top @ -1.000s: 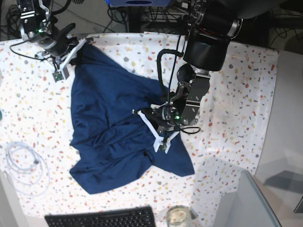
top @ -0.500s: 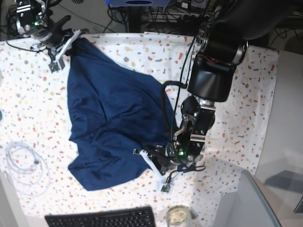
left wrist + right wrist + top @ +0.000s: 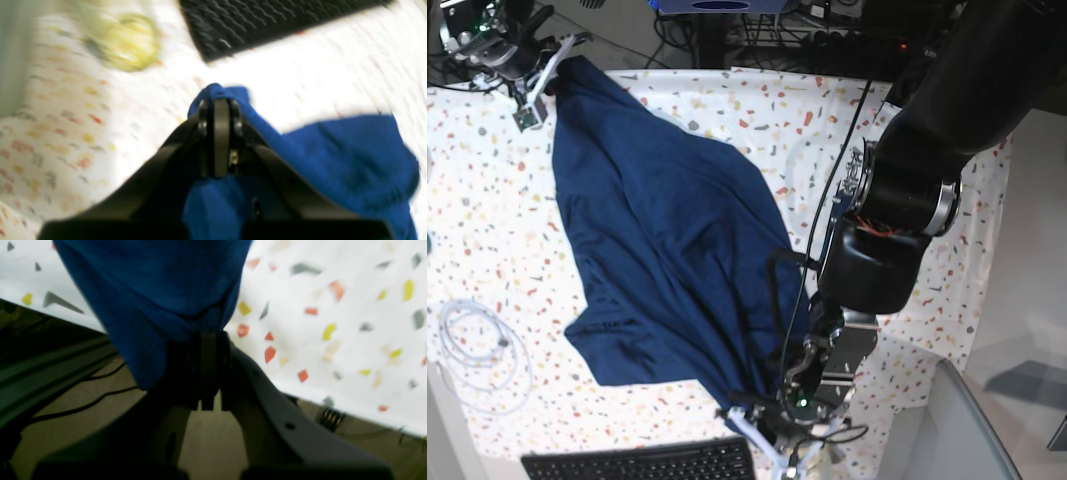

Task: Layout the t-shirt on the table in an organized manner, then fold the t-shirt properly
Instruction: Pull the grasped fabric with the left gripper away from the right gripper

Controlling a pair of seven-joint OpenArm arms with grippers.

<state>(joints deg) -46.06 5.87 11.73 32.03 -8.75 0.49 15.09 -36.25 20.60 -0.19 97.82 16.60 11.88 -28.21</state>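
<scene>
I count one dark navy-blue soft fabric t-shirt [image 3: 662, 250] and two claws: nearest me, my left gripper [image 3: 772, 440] is clamped on one corner beside the black keyboard [image 3: 642, 462] and a blurry yellowish jar [image 3: 804, 457]. The shirt stretches diagonally across the white terrazzo-speckled table [image 3: 947, 230], a coiled white cable [image 3: 477, 350] lying beside it. At the far edge, my right gripper [image 3: 547, 65] pinches the opposite corner.

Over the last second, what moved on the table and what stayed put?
Both grippers, shut on the t-shirt, pulled apart: the left gripper dragged its corner down toward the keyboard, the right gripper drew the other end to the table's far left corner. The shirt stretched out longer. Cable, keyboard and jar stayed.
</scene>
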